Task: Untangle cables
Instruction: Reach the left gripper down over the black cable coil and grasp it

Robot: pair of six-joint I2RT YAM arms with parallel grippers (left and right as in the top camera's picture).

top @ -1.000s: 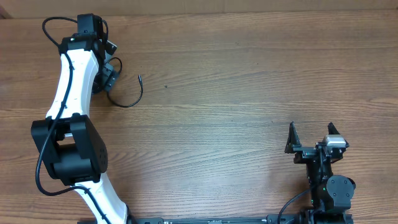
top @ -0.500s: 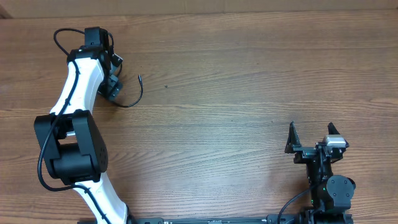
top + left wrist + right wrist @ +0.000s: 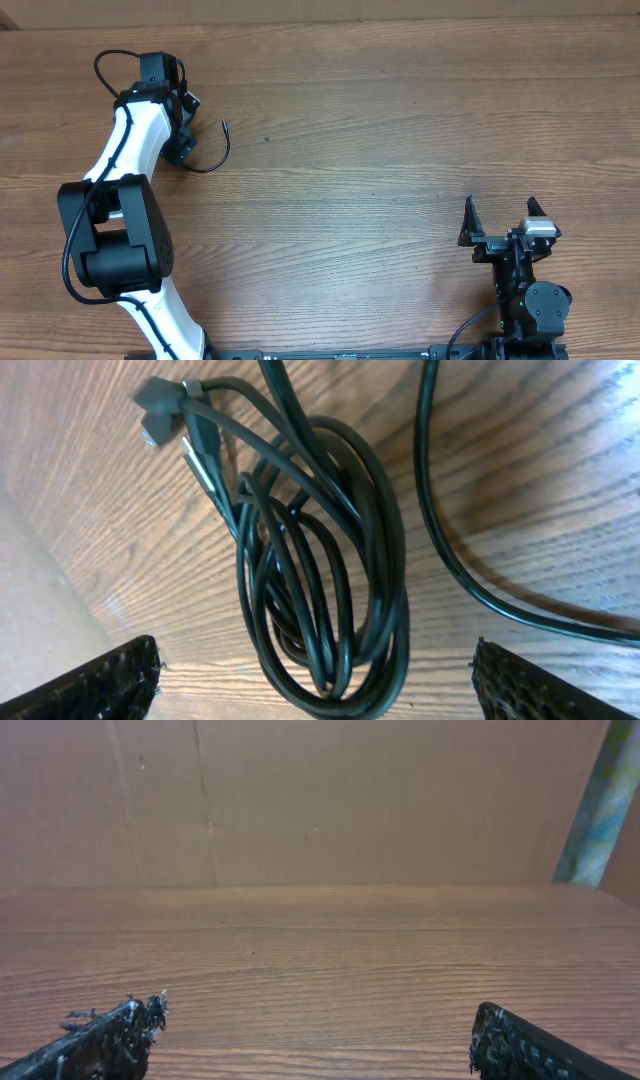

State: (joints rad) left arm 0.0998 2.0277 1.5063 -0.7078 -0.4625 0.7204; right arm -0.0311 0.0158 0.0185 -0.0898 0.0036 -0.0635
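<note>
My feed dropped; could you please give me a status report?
Left gripper open above the cables, nothing gripped. Cables lie in a tangled coil. Right gripper open, empty. Nothing in the way.

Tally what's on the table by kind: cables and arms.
Coiled cable bundle: 1
Loose cable strand: 1
Robot arms: 2, left arm and right arm
Total: 4. The cords inside the bundle can't be counted.

Cables (image 3: pixel 320 590) on table (image 3: pixel 380 150) far L, under L tool (image 3: pixel 315 678).
</note>
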